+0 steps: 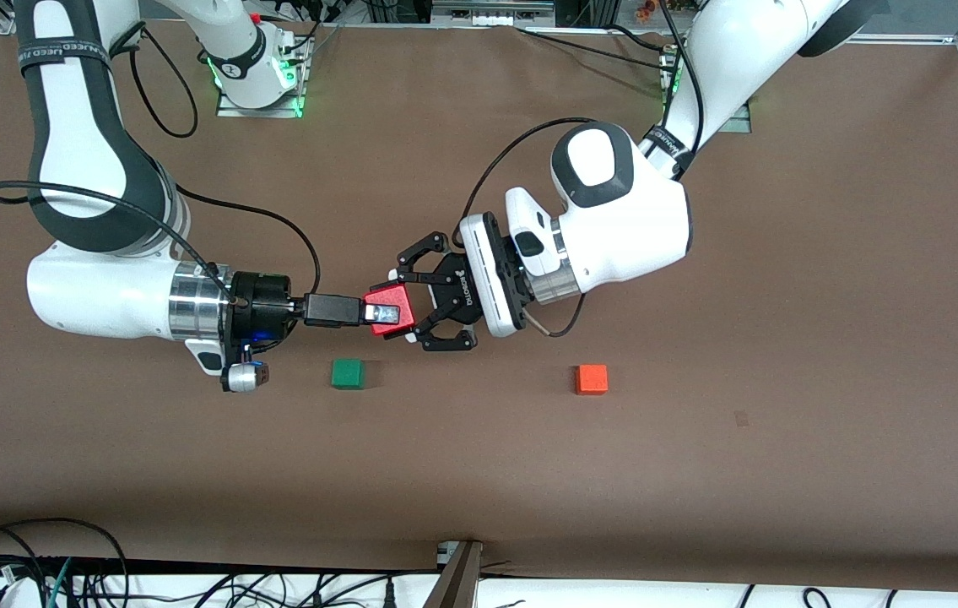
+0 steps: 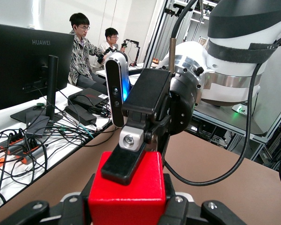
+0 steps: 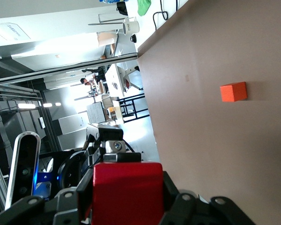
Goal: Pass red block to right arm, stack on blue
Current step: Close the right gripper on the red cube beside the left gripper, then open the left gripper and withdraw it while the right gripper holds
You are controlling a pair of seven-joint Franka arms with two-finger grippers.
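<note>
Red block (image 1: 388, 307) between both grippers, midair.

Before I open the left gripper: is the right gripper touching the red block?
Touching. The left wrist view shows the right gripper with a black finger pressed flat on the red block.

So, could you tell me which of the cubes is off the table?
The red block: both the left pincer and right pincer grip it mid-air, while the green cube and orange cube rest on the table.

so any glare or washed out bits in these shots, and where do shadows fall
Front view: even light, soft shadows under both arms, a dark band along the brown table edge nearest the camera. Left wrist view: bright glare on the wall, large bright-red cube clear. Right wrist view: ceiling lights blown out.
</note>
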